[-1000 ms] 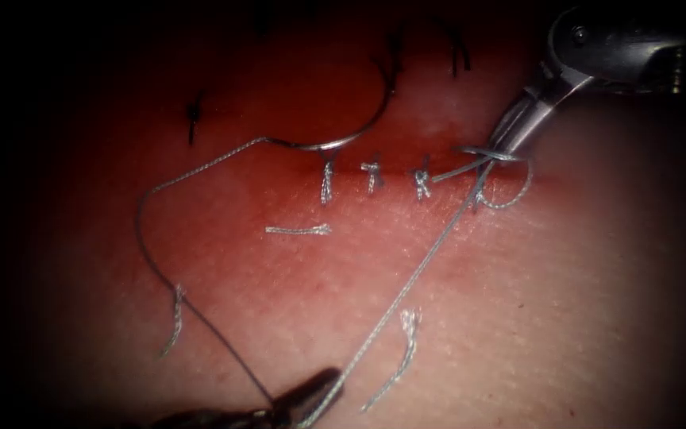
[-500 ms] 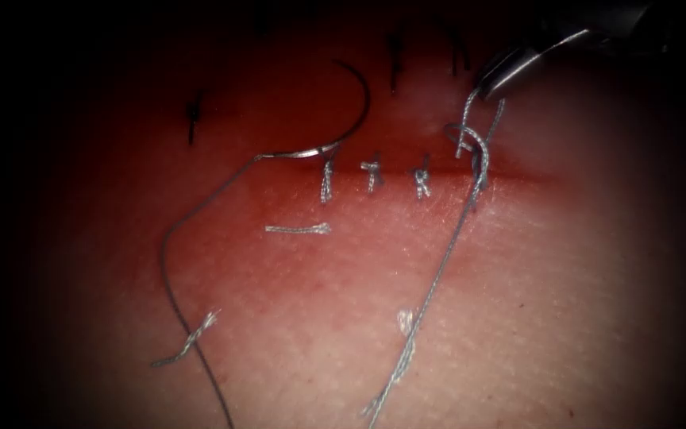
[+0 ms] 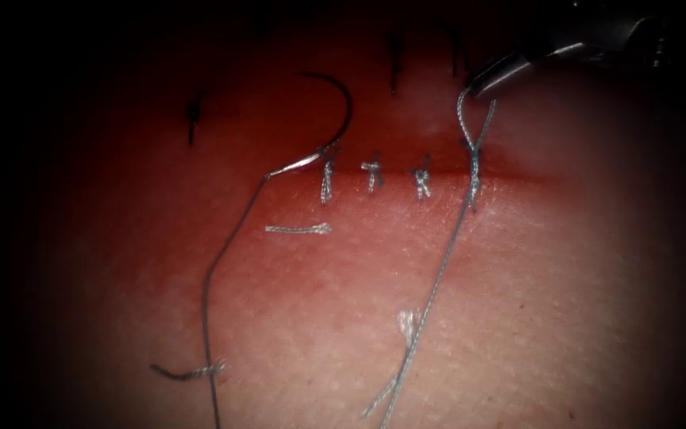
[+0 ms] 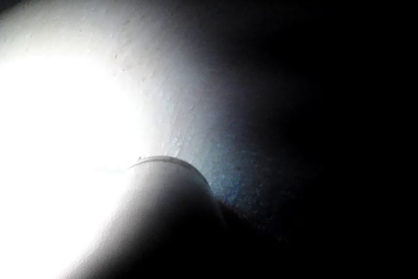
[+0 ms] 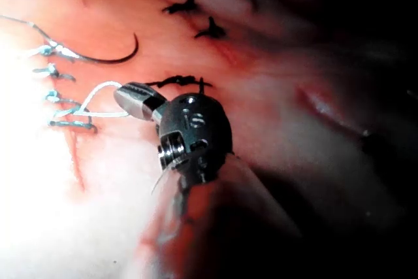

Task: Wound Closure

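Thread pinched in closed right hand, just beyond the right end of the cut. Runs as a short doubled length from the hand down to a crossing over the cut, right of the three tied stitches. Carries on from there as one long strand across the near side of the cut, slanting leftward and away. Long axis thus nearly square to the cut, with the hand at the far end of that line.

Seen too from the right wrist: hand closed on a pale loop of thread.

Needle held by nothing; lies beyond the left end of the cut, apparently flat on the tissue and not through it. Curve arches away from the cut, tail end just beside the leftmost stitch. Second strand trails from that tail across the near side of the cut.

Loose cut ends lie on the near side of the cut.

Judgement: right hand clearly the nearer to the knot site, and any pull lies along that cross-cut line.
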`<act>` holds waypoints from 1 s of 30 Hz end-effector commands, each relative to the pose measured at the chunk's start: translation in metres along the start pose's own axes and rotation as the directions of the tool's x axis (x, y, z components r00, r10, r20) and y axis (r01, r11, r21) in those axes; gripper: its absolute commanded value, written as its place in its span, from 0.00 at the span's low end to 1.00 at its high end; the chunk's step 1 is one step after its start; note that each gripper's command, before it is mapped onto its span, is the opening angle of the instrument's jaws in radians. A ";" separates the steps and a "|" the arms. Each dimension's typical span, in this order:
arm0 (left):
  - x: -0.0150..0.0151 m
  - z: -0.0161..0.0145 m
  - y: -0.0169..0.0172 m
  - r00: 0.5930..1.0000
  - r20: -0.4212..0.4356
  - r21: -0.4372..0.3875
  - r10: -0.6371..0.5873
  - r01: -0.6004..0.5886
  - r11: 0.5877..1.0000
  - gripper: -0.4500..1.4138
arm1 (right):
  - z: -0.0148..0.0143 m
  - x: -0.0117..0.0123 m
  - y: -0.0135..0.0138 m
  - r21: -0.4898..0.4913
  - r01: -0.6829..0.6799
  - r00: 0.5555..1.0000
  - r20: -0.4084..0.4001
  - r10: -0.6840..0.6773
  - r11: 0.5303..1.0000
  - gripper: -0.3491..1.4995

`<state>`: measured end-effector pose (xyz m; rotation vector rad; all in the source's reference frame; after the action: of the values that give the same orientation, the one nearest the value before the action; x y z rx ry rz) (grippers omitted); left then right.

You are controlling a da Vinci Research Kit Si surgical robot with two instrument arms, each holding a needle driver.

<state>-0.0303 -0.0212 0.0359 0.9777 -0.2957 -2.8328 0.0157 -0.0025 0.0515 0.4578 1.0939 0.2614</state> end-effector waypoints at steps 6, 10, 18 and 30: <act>0.0006 0.0013 0.0026 1.000 -0.027 -0.070 0.004 -0.006 0.998 0.00 | -0.0014 -0.0017 0.0020 -0.189 -0.067 0.998 -0.019 0.065 0.980 0.00; 0.0010 0.0010 0.0034 0.999 -0.048 -0.088 -0.004 0.000 0.996 0.00 | -0.0032 -0.0026 0.0025 -0.261 -0.115 0.992 -0.080 0.097 0.959 0.00; 0.0026 -0.0004 0.0053 0.993 -0.115 -0.184 0.013 -0.035 0.982 0.00 | -0.0025 -0.0043 0.0009 -0.249 -0.139 0.987 -0.109 0.115 0.959 0.00; 0.0036 -0.0061 0.0056 0.959 -0.282 -0.355 0.010 -0.114 0.928 0.00 | -0.0031 -0.0028 0.0004 -0.244 -0.178 0.978 -0.150 0.144 0.953 0.00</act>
<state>-0.0284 -0.0280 0.0297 1.2330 0.2339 -2.5077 0.0108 -0.0031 0.0523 0.2998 1.1302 0.5813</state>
